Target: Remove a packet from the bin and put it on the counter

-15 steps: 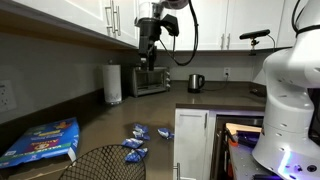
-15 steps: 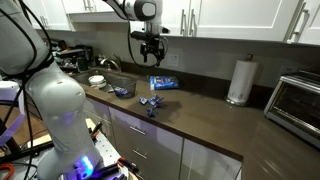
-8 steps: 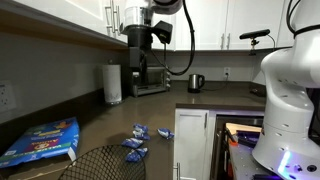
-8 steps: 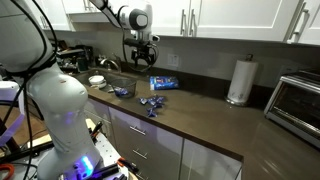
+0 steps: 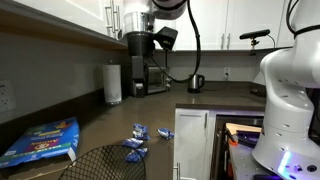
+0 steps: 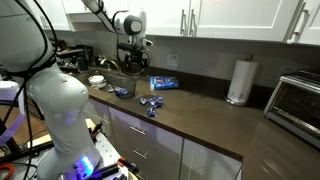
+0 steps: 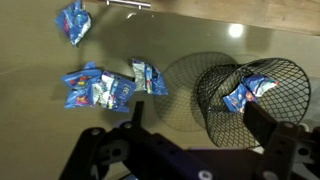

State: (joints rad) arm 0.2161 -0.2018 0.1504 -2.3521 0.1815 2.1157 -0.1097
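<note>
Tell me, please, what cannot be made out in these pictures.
Bin: the bottom edge cuts off its lower part in an exterior view.
Packets inside the bin: in the wrist view their print is too blurred to read, and the packets themselves hide anything beneath them.
Gripper: it is small and dark in an exterior view, so the spacing of the jaws cannot be read there.

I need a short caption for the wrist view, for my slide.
Open gripper over the counter; the bin holds two blue packets, other packets lie outside.
</note>
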